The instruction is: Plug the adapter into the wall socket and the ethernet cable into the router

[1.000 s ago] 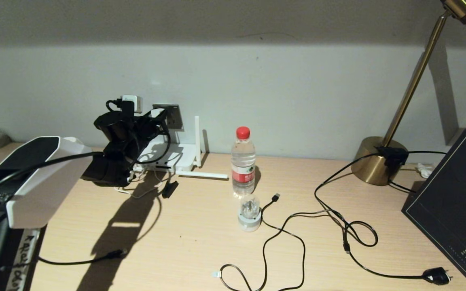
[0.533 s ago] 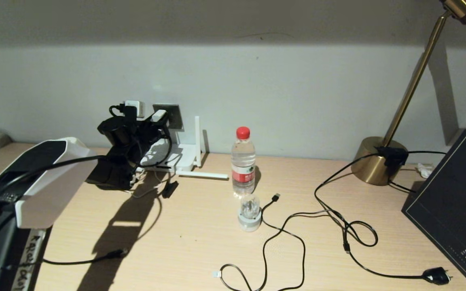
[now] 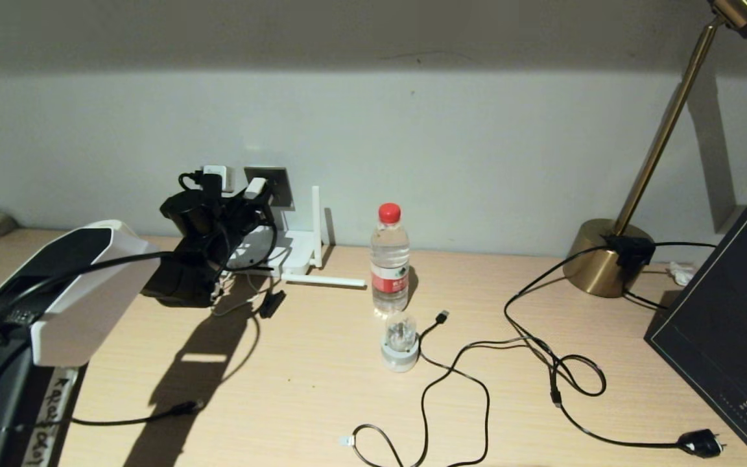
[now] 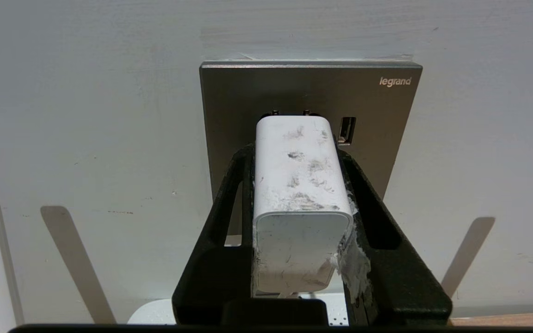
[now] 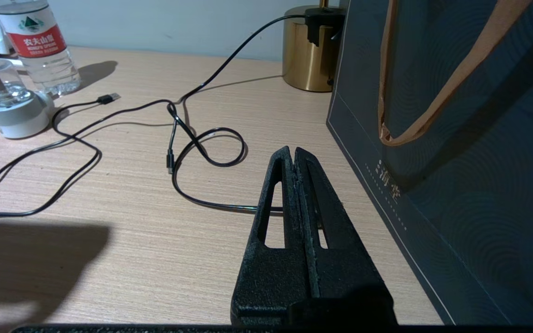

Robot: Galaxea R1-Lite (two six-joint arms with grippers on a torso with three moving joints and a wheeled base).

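My left gripper (image 3: pixel 244 194) is shut on the white adapter (image 4: pixel 296 185), gripping its two sides. The adapter points at the grey wall socket (image 4: pixel 310 88), its front end almost against the plate with the prong tips just showing. In the head view the adapter (image 3: pixel 255 188) sits in front of the socket's left half. The white router (image 3: pixel 286 254) lies on the desk below them, one antenna upright. The ethernet cable's clear-tipped end (image 3: pixel 346 441) lies at the front of the desk. My right gripper (image 5: pixel 293 150) hangs shut and empty above the desk's right side.
A water bottle (image 3: pixel 390 259), a round white-and-clear container (image 3: pixel 401 340) and a black USB cable (image 3: pixel 441 316) occupy the desk's middle. A small black clip (image 3: pixel 273 303) lies before the router. The brass lamp base (image 3: pixel 604 259) and a dark bag (image 3: pixel 723 324) stand at the right.
My left gripper has carried the adapter a little down in front of the socket. The right arm has not moved.
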